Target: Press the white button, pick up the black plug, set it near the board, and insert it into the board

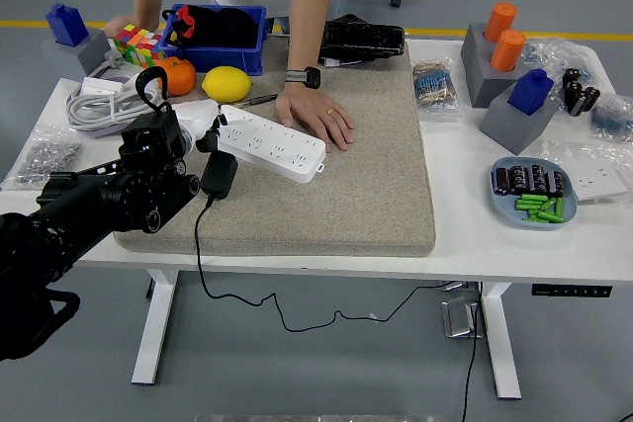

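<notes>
Board, white power strip, lies angled on beige mat, person's hand flat on mat at its far edge, likely bracing it against push. Left hand sits at strip's left end, seemingly at white button; fingers blurred behind wrist, whether curled or spread cannot be told. Black plug rests on mat just below strip's left end, cable trailing over table's near edge, within easy reach. Right arm out of view.

board: glossy white plastic; mat: rough beige felt
</notes>
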Controlling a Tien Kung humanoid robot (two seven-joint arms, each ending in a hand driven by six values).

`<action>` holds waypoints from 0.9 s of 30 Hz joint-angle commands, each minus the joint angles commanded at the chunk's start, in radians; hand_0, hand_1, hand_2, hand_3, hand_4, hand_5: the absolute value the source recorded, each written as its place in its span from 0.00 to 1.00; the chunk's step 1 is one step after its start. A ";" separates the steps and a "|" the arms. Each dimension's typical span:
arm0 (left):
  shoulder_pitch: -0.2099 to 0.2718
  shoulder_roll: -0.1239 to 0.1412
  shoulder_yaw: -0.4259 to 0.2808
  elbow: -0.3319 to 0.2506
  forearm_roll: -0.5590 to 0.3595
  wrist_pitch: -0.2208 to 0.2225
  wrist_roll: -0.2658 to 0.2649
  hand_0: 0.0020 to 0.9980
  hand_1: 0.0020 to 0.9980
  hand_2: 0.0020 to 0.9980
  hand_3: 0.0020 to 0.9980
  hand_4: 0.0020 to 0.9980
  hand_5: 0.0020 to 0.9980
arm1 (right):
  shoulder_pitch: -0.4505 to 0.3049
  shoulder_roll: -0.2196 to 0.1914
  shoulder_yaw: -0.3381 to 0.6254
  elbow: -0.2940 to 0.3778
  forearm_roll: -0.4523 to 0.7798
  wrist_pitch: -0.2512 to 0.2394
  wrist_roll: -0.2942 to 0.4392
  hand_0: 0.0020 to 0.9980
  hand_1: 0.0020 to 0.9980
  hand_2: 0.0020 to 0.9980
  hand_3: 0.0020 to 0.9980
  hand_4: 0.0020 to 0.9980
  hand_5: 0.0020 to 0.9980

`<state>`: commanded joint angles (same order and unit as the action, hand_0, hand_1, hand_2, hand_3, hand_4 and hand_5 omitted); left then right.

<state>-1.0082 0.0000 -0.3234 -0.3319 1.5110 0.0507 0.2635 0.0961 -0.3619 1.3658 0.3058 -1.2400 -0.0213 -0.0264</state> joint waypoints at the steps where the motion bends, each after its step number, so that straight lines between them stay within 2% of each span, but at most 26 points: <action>1: 0.001 0.000 -0.001 0.000 0.002 -0.001 0.000 0.00 0.02 0.10 0.73 0.00 0.00 | 0.000 0.000 0.001 0.000 0.000 0.000 0.000 0.75 0.63 0.60 0.60 0.67 0.38; 12: 0.011 0.000 -0.009 -0.004 0.011 -0.002 -0.003 0.00 0.02 0.10 0.72 0.00 0.00 | -0.004 0.001 0.005 0.000 -0.002 0.000 0.000 0.75 0.63 0.60 0.60 0.67 0.38; 15: 0.001 0.000 0.057 -0.026 -0.060 0.038 -0.019 0.00 0.02 0.10 0.72 0.00 0.00 | -0.007 0.002 0.017 -0.002 -0.005 -0.001 0.001 0.75 0.63 0.60 0.60 0.67 0.38; 16: -0.004 0.004 0.091 -0.040 -0.096 0.064 -0.031 0.00 0.02 0.10 0.72 0.00 0.00 | -0.009 0.001 0.020 -0.002 -0.006 -0.001 0.001 0.75 0.63 0.60 0.60 0.67 0.38; 22: -0.024 0.052 0.298 -0.114 -0.318 0.217 -0.095 0.00 0.02 0.10 0.72 0.00 0.00 | -0.015 0.001 0.032 -0.003 -0.011 -0.001 0.001 0.75 0.63 0.60 0.60 0.67 0.37; 27: -0.024 0.077 0.220 -0.154 -0.270 0.237 -0.101 0.00 0.02 0.10 0.72 0.00 0.00 | -0.018 0.003 0.035 -0.001 -0.013 0.000 0.001 0.75 0.63 0.60 0.60 0.67 0.37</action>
<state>-1.0322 0.0774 -0.1029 -0.4862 1.2407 0.2874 0.1624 0.0782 -0.3594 1.4011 0.3046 -1.2527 -0.0214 -0.0258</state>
